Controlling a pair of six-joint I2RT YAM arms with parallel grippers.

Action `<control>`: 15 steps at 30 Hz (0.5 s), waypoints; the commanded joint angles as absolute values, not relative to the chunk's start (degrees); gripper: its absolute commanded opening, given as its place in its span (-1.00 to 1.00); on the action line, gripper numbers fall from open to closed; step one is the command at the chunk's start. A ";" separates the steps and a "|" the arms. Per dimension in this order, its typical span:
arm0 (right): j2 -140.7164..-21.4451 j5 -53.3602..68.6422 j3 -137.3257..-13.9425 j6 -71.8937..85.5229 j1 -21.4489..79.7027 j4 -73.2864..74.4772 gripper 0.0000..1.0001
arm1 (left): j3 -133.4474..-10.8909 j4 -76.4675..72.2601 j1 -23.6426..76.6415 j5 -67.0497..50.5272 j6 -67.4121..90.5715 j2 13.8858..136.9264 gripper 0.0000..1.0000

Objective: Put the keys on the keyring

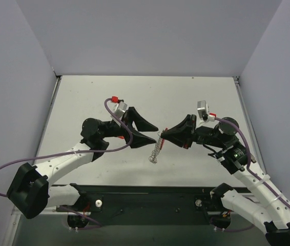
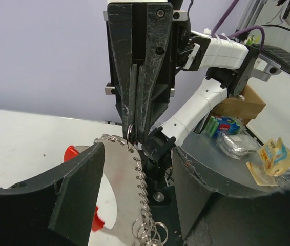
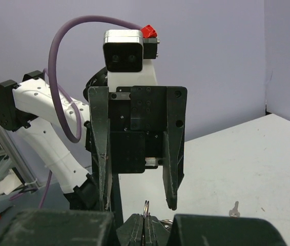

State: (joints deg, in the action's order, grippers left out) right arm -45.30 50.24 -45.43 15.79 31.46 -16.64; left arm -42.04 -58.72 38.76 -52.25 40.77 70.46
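L gripper (image 2: 140,154) low in frame, fingers spread wide. Straight ahead, R gripper (image 2: 133,134) points down, jaws pinched tight on top ring of the keys (image 2: 141,180). Silver string dangles btwn the L fingers, bunching at bottom edge. White table (image 2: 22,138) on left. Cardboard box (image 2: 245,105) and snack packets (image 2: 273,154) far right.

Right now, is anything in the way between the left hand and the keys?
No, nothing visible. The left hand is open, and the keys hang right in front of it, dangling from the shut right hand.
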 commanded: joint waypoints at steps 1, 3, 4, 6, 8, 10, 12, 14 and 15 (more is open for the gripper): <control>-44.91 51.33 -45.97 16.96 31.20 -26.19 -1.00 | -45.26 -65.66 39.46 -54.67 43.77 71.36 0.26; -45.00 51.33 -45.97 17.22 31.20 -26.54 -1.00 | -45.61 -65.39 39.55 -54.58 43.86 71.89 0.25; -45.09 51.24 -45.88 17.40 31.20 -27.07 -1.00 | -45.70 -65.13 39.64 -54.32 43.68 72.07 0.23; -45.52 51.59 -45.70 17.75 31.20 -27.68 -1.00 | -46.23 -64.78 39.73 -53.70 43.51 72.68 0.21; -45.70 51.59 -45.53 18.37 31.20 -28.47 -1.00 | -46.58 -65.04 39.81 -53.44 43.77 73.47 0.15; -45.79 51.68 -45.53 18.37 31.20 -28.83 -1.00 | -46.84 -65.56 39.99 -53.18 44.12 73.83 0.06; -45.79 51.68 -45.35 18.54 31.20 -29.09 -1.00 | -47.02 -66.09 39.99 -53.00 44.38 74.35 0.03; -45.88 51.68 -45.35 18.81 31.20 -29.09 -1.00 | -47.20 -66.18 39.99 -52.56 44.74 74.79 -0.03; -45.79 51.68 -45.35 18.90 31.20 -29.09 -1.00 | -47.37 -66.18 39.99 -52.56 44.82 74.88 -0.09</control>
